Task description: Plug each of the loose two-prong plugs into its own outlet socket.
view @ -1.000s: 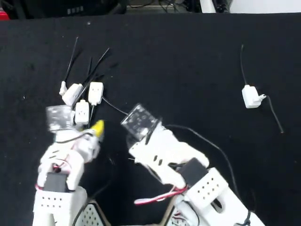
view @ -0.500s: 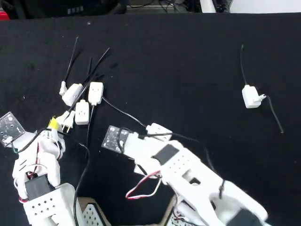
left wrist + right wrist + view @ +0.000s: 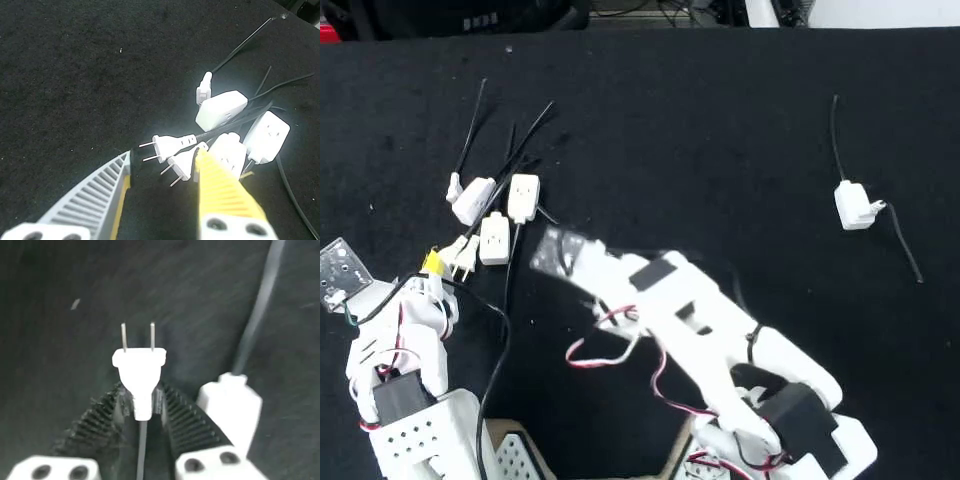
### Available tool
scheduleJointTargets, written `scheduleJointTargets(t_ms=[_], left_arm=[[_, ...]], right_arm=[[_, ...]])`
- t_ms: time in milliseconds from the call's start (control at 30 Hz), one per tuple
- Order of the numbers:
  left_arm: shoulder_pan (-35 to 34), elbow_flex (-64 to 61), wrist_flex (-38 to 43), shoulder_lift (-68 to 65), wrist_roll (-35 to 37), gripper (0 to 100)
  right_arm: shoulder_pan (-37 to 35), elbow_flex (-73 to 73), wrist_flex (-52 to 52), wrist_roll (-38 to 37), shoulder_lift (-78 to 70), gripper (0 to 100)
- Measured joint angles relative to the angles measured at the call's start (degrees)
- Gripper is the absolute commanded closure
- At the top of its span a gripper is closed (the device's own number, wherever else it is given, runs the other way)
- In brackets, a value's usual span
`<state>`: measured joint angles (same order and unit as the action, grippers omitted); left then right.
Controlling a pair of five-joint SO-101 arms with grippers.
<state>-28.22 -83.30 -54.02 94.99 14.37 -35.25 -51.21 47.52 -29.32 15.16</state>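
My right gripper (image 3: 141, 392) is shut on a white two-prong plug (image 3: 139, 367), prongs pointing away from the camera over the black mat. A white outlet block (image 3: 229, 407) lies just beside it. In the high view the right arm (image 3: 670, 300) stretches toward the cluster of three white outlets (image 3: 523, 197). My left gripper (image 3: 162, 161) stands open, its yellow finger (image 3: 220, 185) beside two loose plugs (image 3: 172, 145) that lie between its fingers. The outlets (image 3: 220, 109) sit just beyond them. The left arm (image 3: 405, 330) is at the lower left.
A separate white adapter (image 3: 855, 205) with a thin black cable lies far right on the black table (image 3: 700, 130). Black cables (image 3: 510, 150) fan out behind the outlet cluster. A small white connector (image 3: 203, 86) lies by the outlets.
The left arm drew back to the left from the outlets, leaving a plug beside them. The right arm swung forward and left toward the cluster, covering the outlet block seen earlier.
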Motion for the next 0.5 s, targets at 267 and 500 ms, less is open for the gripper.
scheduleJointTargets(t_ms=[267,500], left_arm=[[0.0,0.0,0.0,0.0,0.0,79],[0.0,0.0,0.0,0.0,0.0,79]], right_arm=[[-7.2,1.7,-1.7,12.0,-5.5,83.6],[-8.0,6.4,4.0,13.4,-6.2,87.2]])
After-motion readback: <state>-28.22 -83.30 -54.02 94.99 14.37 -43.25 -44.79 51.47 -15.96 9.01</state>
